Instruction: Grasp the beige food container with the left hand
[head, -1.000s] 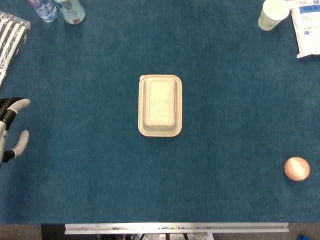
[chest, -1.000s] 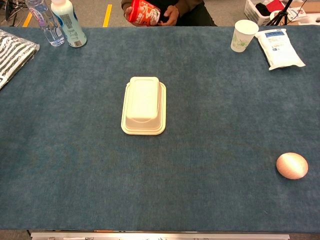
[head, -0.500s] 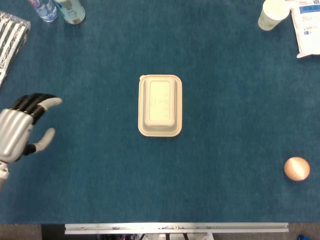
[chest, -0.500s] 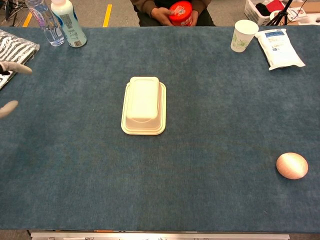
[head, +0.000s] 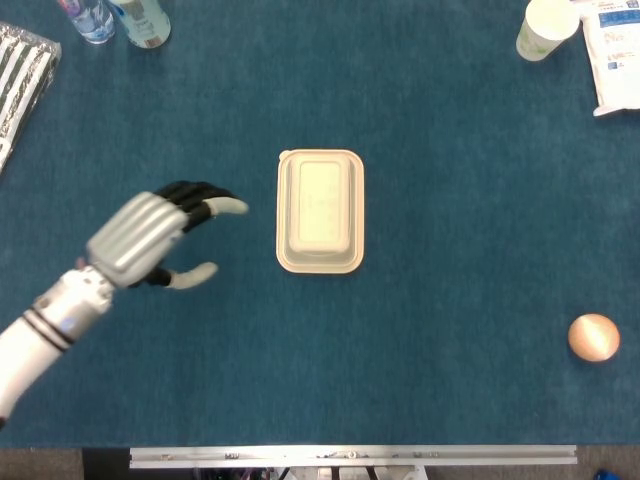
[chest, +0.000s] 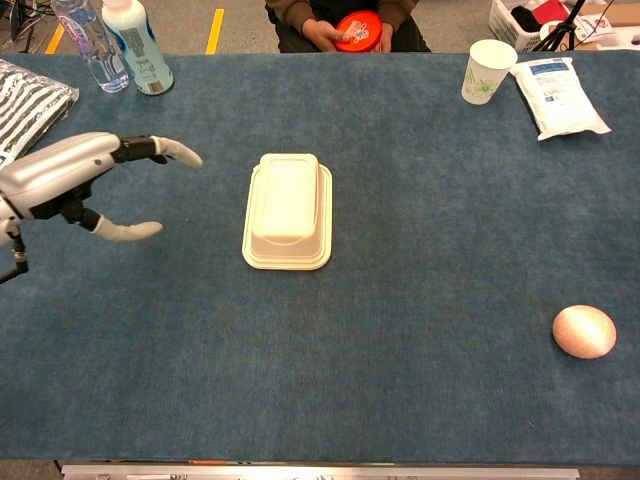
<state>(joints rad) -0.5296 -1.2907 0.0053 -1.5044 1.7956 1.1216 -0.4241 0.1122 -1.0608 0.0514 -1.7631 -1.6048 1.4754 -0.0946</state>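
The beige food container (head: 320, 211) lies upside down near the middle of the blue table, long side running away from me; the chest view shows the container (chest: 288, 211) too. My left hand (head: 150, 240) hovers to its left, fingers spread and thumb apart, holding nothing. A gap of bare cloth separates its fingertips (head: 233, 207) from the container's rim. In the chest view the left hand (chest: 75, 180) sits left of the container at about the same depth. The right hand appears in neither view.
Two bottles (chest: 125, 45) stand at the far left corner beside a striped packet (chest: 25, 105). A paper cup (chest: 487, 70) and a white bag (chest: 558, 95) sit far right. A round tan ball (chest: 584, 331) lies near right. A seated person holds a red tin (chest: 355, 28) beyond the table.
My left hand has swept in from the left table edge toward the container, staying open. The container has not moved. The person behind shifted the red tin.
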